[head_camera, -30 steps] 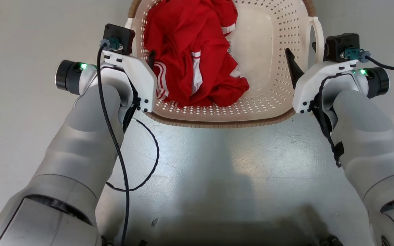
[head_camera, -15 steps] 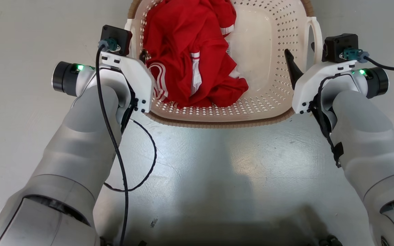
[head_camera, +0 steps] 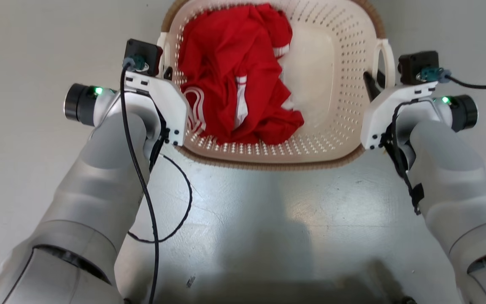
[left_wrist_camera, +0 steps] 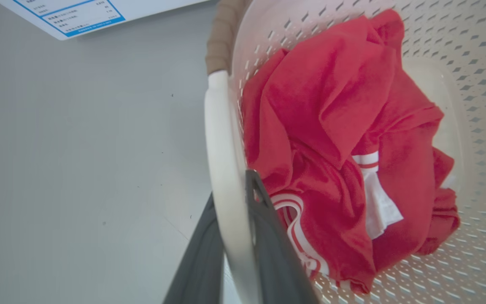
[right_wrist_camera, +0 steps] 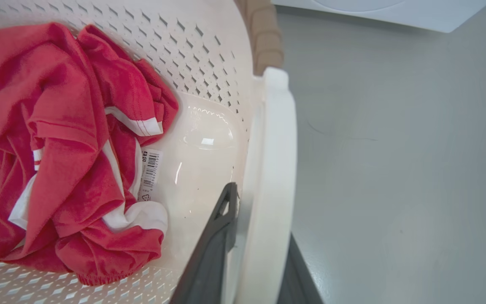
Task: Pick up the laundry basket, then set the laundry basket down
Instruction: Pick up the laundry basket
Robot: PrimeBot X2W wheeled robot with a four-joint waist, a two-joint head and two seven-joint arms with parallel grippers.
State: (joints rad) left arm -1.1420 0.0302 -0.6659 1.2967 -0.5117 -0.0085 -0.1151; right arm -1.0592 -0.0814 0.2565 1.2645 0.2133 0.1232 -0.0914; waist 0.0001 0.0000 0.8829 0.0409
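Note:
The laundry basket point(head_camera: 344, 84) is cream-white and perforated, with a brown rim, and lies on the grey floor at the top centre of the head view. A crumpled red garment point(head_camera: 234, 71) lies inside it. My left gripper point(head_camera: 168, 74) is shut on the basket's left loop handle point(left_wrist_camera: 222, 139): in the left wrist view its dark fingers point(left_wrist_camera: 268, 236) clamp the white loop from both sides. My right gripper point(head_camera: 373, 80) is shut on the right loop handle point(right_wrist_camera: 272, 139), one finger point(right_wrist_camera: 217, 236) inside the basket wall and the other outside.
Grey, glossy floor surrounds the basket. A white appliance edge point(right_wrist_camera: 373, 8) lies beyond the basket on the right, and a white panel with a blue-bordered label point(left_wrist_camera: 70, 12) on the left. A loose black cable point(head_camera: 175, 211) hangs from my left wrist.
Both grippers have closed onto the basket's side handles; the right inner finger swung from inside the basket to the handle. Basket and arms sit slightly lower in the head view.

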